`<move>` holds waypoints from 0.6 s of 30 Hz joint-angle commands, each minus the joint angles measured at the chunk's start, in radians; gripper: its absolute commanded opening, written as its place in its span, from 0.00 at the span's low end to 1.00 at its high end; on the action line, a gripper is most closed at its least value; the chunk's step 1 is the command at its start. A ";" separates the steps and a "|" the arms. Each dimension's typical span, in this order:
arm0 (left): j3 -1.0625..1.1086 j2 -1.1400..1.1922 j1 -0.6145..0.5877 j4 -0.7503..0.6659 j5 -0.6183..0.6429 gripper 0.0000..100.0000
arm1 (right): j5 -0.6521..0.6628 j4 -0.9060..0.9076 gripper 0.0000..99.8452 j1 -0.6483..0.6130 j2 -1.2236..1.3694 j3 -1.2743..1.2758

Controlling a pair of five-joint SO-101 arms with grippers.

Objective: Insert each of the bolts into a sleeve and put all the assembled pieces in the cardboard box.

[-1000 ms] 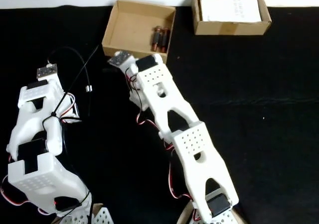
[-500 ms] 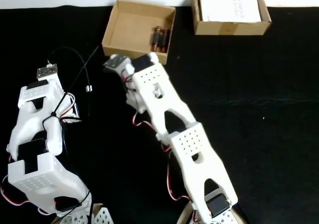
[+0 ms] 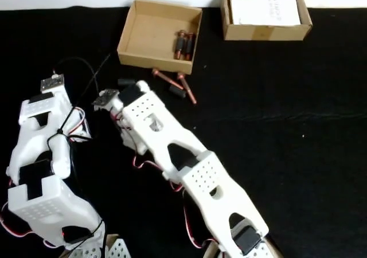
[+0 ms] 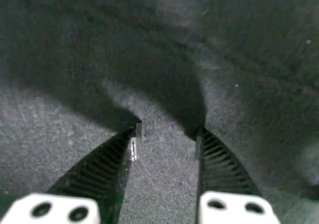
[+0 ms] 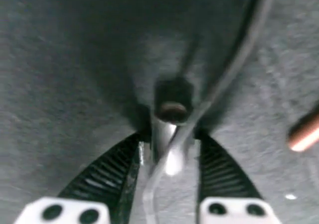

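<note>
We see our right arm has swung left, baring two bolts [image 3: 188,89] on the surface just before the cardboard box [image 3: 137,40] at its far edge. The right claw [image 5: 169,139] stands apart astride a cable [image 5: 239,59]; the left claw [image 4: 167,132] is apart too.

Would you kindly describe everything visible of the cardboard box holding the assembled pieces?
The cardboard box is a shallow, open-topped tray of brown card, sitting slightly skewed at the far edge of the black cloth. Two copper-coloured assembled pieces lie side by side near the wall closest to the neighbouring box; the rest of its floor is bare. Only the cloth and those pieces touch it.
</note>
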 commanded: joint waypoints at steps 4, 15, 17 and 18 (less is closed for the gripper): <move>-0.036 0.007 -0.030 0.018 0.006 0.18 | -0.028 0.007 0.24 0.008 -0.019 0.012; -0.036 0.007 -0.028 0.018 0.006 0.18 | 0.003 0.008 0.09 0.010 -0.018 0.016; -0.035 0.007 -0.028 0.018 0.006 0.18 | 0.041 0.008 0.09 0.015 -0.016 0.042; -0.036 0.007 -0.028 0.018 0.006 0.18 | 0.051 0.008 0.09 0.015 -0.016 0.059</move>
